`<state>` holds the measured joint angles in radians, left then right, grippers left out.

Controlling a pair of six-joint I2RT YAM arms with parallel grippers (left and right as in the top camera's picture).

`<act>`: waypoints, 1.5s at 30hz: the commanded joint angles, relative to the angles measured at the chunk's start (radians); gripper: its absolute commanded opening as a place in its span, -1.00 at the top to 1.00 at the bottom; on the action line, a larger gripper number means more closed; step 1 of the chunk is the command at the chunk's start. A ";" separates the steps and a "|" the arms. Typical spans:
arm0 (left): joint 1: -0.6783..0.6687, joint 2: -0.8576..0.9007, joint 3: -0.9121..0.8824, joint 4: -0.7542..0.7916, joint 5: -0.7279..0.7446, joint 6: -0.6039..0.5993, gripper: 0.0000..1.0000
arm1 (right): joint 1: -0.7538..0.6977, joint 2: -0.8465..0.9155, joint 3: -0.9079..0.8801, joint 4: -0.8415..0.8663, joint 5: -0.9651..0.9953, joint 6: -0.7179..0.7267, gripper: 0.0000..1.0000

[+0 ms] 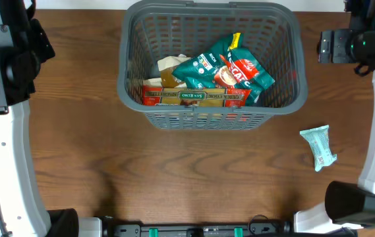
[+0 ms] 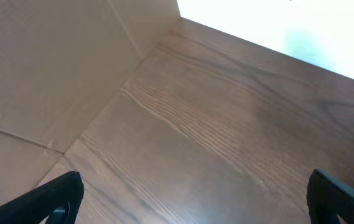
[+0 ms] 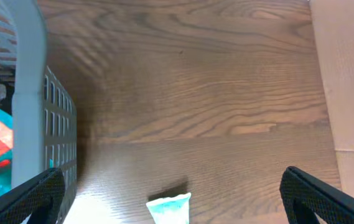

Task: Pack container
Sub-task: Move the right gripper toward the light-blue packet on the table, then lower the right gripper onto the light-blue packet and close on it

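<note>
Container (image 1: 207, 120) sat at far centre of table (image 1: 75, 145), snack packets (image 1: 227, 76) inside, pale teal packet (image 1: 318, 147) lay outside near right arm, left gripper (image 2: 195, 202) and right gripper (image 3: 173, 186) both spread wide, empty.

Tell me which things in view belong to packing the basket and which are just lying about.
Part of the job:
- grey basket
- food packets already inside it
- pale green packet on the table, right of the basket, not yet packed

Just there:
- wooden table
- cardboard panel along the table's edge
</note>
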<state>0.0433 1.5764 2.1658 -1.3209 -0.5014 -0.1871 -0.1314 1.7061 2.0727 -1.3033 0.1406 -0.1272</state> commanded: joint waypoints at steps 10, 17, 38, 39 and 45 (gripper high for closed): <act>0.004 0.000 -0.003 -0.003 -0.012 -0.013 -0.97 | 0.008 -0.214 -0.103 -0.036 0.068 0.037 -0.94; 0.004 0.000 -0.003 -0.003 -0.012 -0.013 -0.97 | -0.011 -0.406 -0.426 0.047 0.073 0.068 -0.98; 0.004 0.000 -0.003 -0.003 -0.012 -0.013 -0.97 | -0.253 -0.360 -0.968 0.357 -0.127 0.078 -0.98; 0.004 0.000 -0.003 -0.003 -0.012 -0.013 -0.97 | -0.259 -0.340 -0.968 0.359 -0.122 0.078 -0.98; 0.004 0.000 -0.003 -0.003 -0.012 -0.013 -0.97 | -0.267 -0.211 -0.968 0.369 -0.108 0.078 -0.99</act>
<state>0.0433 1.5764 2.1658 -1.3209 -0.5011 -0.1871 -0.3908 1.4570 1.1149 -0.9367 0.0334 -0.0620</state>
